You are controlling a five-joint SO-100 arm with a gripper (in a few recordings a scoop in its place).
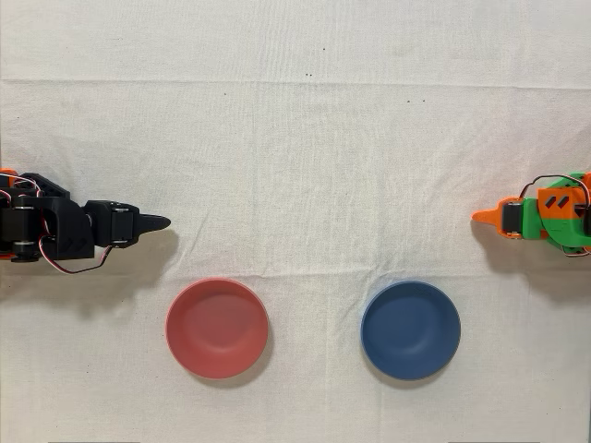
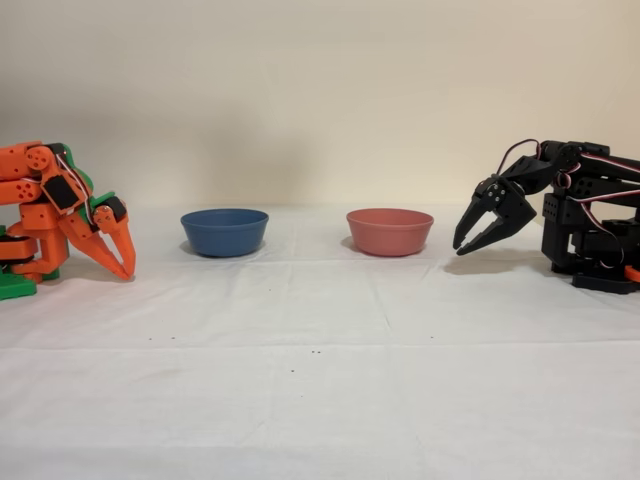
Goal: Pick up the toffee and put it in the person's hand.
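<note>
Bench [image 1: 305,138]: covered with a pale, creased cloth; a few tiny dark specks lie on it. In the fixed view the bench [image 2: 320,380] runs back to a plain light wall.

Black arm [image 1: 55,231]: at the left edge of the overhead view, folded low and reaching toward the middle. In the fixed view the black arm [image 2: 585,215] is at the right, with red and white wires looping over its joints.

Orange arm [image 1: 545,217]: idle at the right edge of the overhead view. In the fixed view the orange arm [image 2: 50,215] is at the left, with its claw pointing down at the cloth.

Red bowl [image 1: 217,328]: upright on the cloth, with nothing seen inside. It is the bowl nearer the black arm and stands well apart from the blue one. In the fixed view the red bowl [image 2: 389,230] is right of centre.

Blue bowl [image 1: 410,329]: upright, with nothing seen inside, on the orange arm's side. In the fixed view the blue bowl [image 2: 224,231] is left of centre.

Tool [image 1: 159,222]: narrow, its tips drawn together to one point, gripping nothing. In the fixed view the tool [image 2: 461,249] slants down, hangs just above the cloth and is near the red bowl but apart from it.

Toffee: its place cannot be told from these pictures.
</note>
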